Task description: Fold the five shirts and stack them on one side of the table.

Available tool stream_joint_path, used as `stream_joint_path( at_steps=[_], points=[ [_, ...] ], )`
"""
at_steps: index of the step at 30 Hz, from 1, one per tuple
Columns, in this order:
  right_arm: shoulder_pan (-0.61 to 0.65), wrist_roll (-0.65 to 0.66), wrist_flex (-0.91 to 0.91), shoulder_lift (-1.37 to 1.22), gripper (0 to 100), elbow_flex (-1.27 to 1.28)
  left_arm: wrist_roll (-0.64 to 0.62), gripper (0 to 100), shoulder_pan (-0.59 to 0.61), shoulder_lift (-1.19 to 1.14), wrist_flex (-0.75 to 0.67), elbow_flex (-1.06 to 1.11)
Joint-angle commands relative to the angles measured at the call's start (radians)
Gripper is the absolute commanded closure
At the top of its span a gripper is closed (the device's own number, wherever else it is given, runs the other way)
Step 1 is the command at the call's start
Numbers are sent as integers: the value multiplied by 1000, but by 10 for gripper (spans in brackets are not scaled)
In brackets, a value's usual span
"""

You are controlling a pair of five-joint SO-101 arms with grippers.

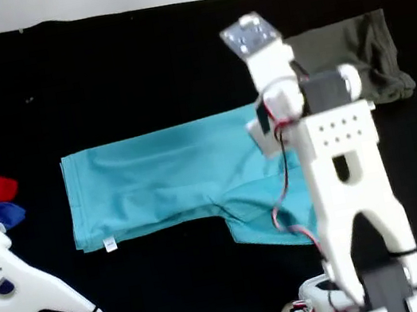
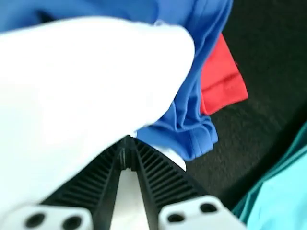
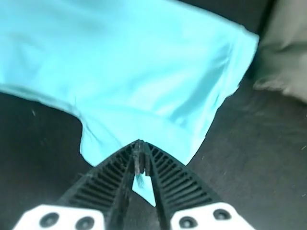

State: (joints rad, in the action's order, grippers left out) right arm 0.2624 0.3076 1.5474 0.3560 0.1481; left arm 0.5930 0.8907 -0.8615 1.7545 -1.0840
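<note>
**Right pincer (image 3: pixel 140 155) hovers empty over teal shirt (image 1: pixel 164 180); folding barely begun**

The teal shirt lies half-folded in the middle of the counter (image 1: pixel 136 64). A grey shirt (image 1: pixel 361 56) sits bundled far right, seemingly done. The blue shirt, red shirt and white shirt wait crumpled at left, beside the left pincer (image 2: pixel 127 149), its jaws pressed together. By my reckoning, four shirts remain to fold.

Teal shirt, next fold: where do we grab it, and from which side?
Take the teal shirt at the hem corner nearer the arms, by the white tag, coming in low from the left over the bare table. That edge lies straight, flat and free. The opposite end lies loose under the right gripper, so this corner probably suits the left arm.
</note>
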Motion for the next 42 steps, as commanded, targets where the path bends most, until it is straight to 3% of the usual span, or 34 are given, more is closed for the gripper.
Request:
stream_joint_path(
  at_steps=[1,6,10,20,24,31,37,42],
  points=[
    [8,11,-145,88,989,283,8,991,-35,183,15,114],
    [15,11,-248,90,988,481,5,991,-145,449,14,404],
    [65,12,-220,99,945,504,3,991,-314,667,5,710],
    [234,60,-223,88,933,524,-152,992,-596,915,-483,1488],
    [237,60,-334,87,933,615,-204,992,-598,921,-649,1618],
    [234,60,-486,87,933,731,-215,992,-591,915,-804,1733],
    [234,58,-545,85,930,748,-215,992,-503,914,-973,1837],
    [239,58,-545,85,928,746,-216,992,-503,924,-1010,1882]
  ],
)
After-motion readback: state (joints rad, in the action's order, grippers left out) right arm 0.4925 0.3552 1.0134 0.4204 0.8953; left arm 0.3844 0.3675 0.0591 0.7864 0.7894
